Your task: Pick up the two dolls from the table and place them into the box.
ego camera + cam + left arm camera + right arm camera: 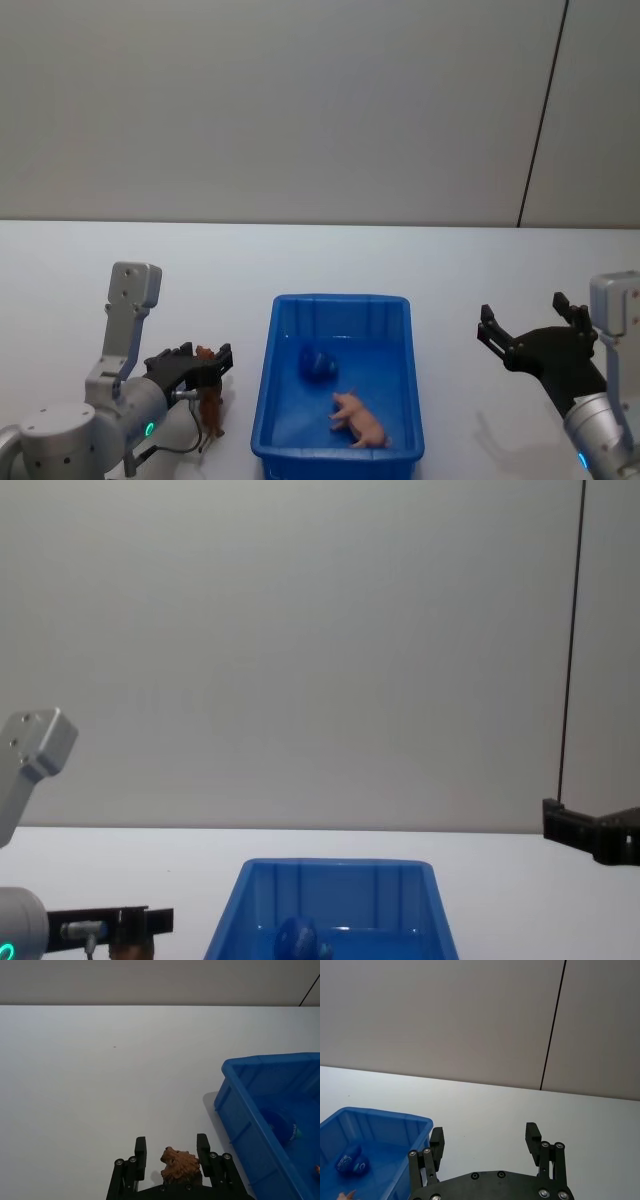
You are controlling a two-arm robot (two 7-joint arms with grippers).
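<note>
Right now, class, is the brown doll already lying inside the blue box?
No. The brown doll sits between the left gripper fingers, left of the box.

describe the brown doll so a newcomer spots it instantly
Start at the bright blue rectangular plastic bin on the plain white tabletop. Beside it on the robot's left, the left gripper has its jaws around a lumpy brown lion-like toy figure, unlike the toys inside the bin.
</note>
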